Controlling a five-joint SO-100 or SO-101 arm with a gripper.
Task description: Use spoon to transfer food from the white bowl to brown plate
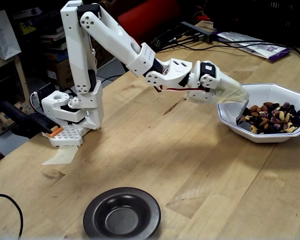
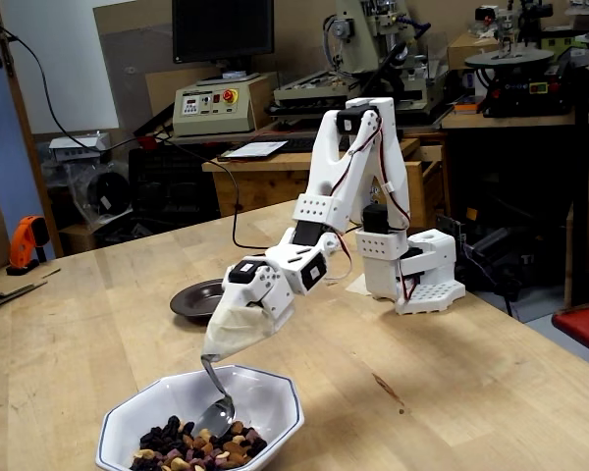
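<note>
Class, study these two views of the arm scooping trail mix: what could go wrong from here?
1. The spoon sits at the food's edge; it may lift out nearly empty.
2. The brown plate lies far across the table from the white bowl, so pieces could spill in transit.
</note>
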